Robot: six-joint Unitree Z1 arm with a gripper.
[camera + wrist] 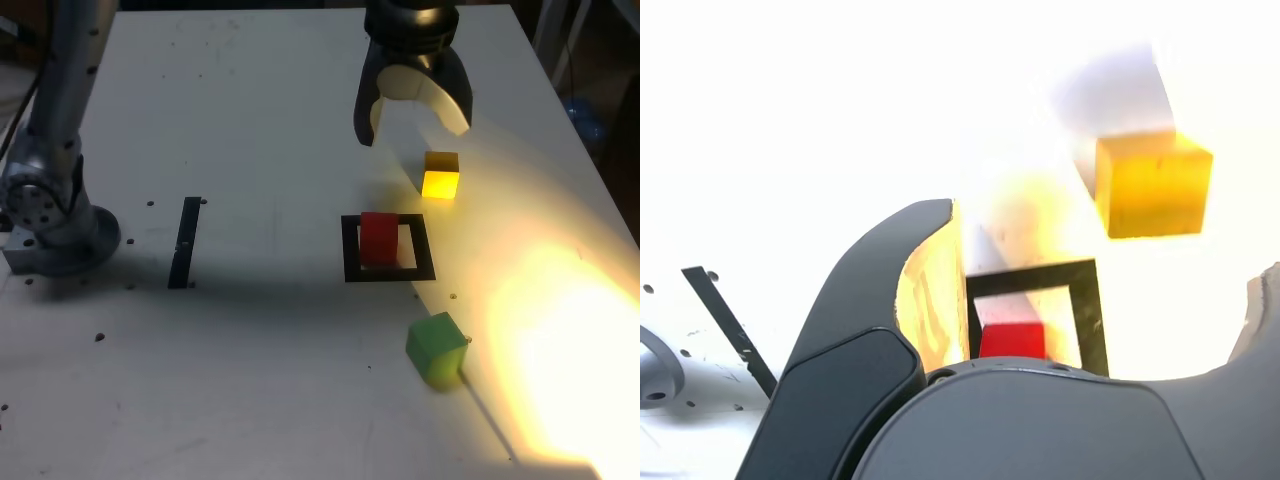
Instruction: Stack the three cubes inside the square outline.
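The red cube (379, 237) stands inside the square outline (388, 274), toward its left half in the exterior view. The yellow cube (441, 175) lies on the table just behind the outline, to the exterior view's right. The green cube (437, 348) rests in front of the outline, nearer the camera. My gripper (414, 124) hangs open above the table, behind the outline and just left of the yellow cube, holding nothing. In the wrist view the yellow cube (1152, 183), the outline (1087, 302) and the top of the red cube (1012, 338) show beyond one finger (880, 310).
A narrow black strip (186, 241) lies on the white table (250, 120) at the exterior view's left, close to the arm's base (55, 225). Strong light washes out the table's right side (570, 350). Small dark specks dot the surface.
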